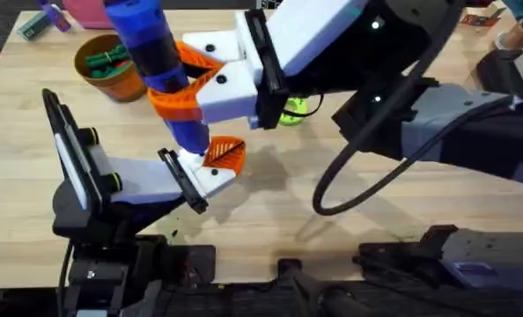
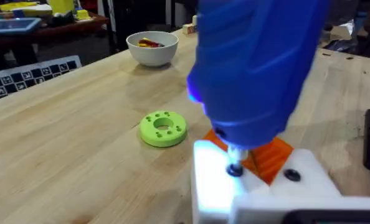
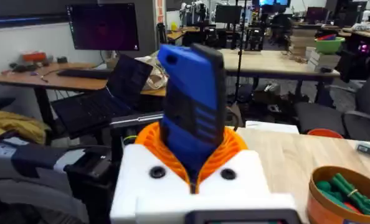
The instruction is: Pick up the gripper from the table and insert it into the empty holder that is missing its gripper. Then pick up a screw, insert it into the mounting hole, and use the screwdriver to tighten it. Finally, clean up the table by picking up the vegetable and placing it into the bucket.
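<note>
Overhead view: your right tool (image 1: 184,92) is clamped shut on the blue screwdriver (image 1: 151,53), its orange pads pressing both sides of the barrel, which stands nearly upright over the middle of the wooden surface (image 1: 349,211). The silver tip comes down onto the white holder (image 1: 210,176) at the end of your left arm, with the orange gripper (image 1: 224,152) seated on that block. In the left wrist view the tip (image 2: 234,163) sits in a mounting hole on the white block, a second dark hole (image 2: 291,175) lies just beside it, and the orange wedge (image 2: 273,155) shows behind; your left tool (image 1: 210,167) is closed. The green disc (image 2: 163,128) lies apart from the block on bare wood, and the white bowl (image 2: 152,48) stands farther off near the surface's far edge. The bucket (image 1: 112,66) stands at the far left of the surface, holding dark green pieces, right beside your right tool in the overhead view. A yellow-green item (image 1: 293,109) peeks out beneath your right arm; what it is, you cannot tell. The near-right part of the surface lies open, crossed by a black cable (image 1: 332,176).
</note>
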Available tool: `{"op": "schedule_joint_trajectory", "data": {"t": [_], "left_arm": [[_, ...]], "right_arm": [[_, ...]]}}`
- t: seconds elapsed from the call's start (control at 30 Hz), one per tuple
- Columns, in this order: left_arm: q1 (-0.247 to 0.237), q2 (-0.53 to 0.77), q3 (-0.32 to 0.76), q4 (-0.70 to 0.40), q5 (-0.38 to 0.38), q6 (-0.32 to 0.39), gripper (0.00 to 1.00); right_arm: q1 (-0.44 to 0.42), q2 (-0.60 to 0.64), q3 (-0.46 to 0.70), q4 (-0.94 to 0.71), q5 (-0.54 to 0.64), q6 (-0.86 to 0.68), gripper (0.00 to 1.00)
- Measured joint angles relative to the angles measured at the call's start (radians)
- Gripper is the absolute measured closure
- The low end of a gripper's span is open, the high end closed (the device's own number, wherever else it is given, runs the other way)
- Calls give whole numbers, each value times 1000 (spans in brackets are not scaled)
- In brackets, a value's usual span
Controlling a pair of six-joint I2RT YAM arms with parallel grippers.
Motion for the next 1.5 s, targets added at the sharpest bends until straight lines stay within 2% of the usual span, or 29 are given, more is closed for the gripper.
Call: {"op": "schedule_joint_trajectory", "data": {"t": [0.3,0.47,0.77,0.97,1.17,1.3,1.5], "left_arm": [[0,0,0,0,0,0,991],[0,4,0,-1,4,-5,991],[0,4,0,0,6,-4,991],[-1,-2,0,0,7,1,991],[-1,0,1,-1,6,0,991],[-1,0,1,-1,6,0,991],[-1,0,1,-1,6,0,991]], "right_arm": [[0,0,0,-5,-6,-9,976],[0,-7,6,-86,14,-35,976],[0,-8,16,-81,-13,-45,977],[0,11,106,-221,-51,-62,977],[2,15,271,-436,-55,-154,977],[2,1,337,-455,-55,-204,977],[-6,-18,349,-487,-52,-220,977]]}}
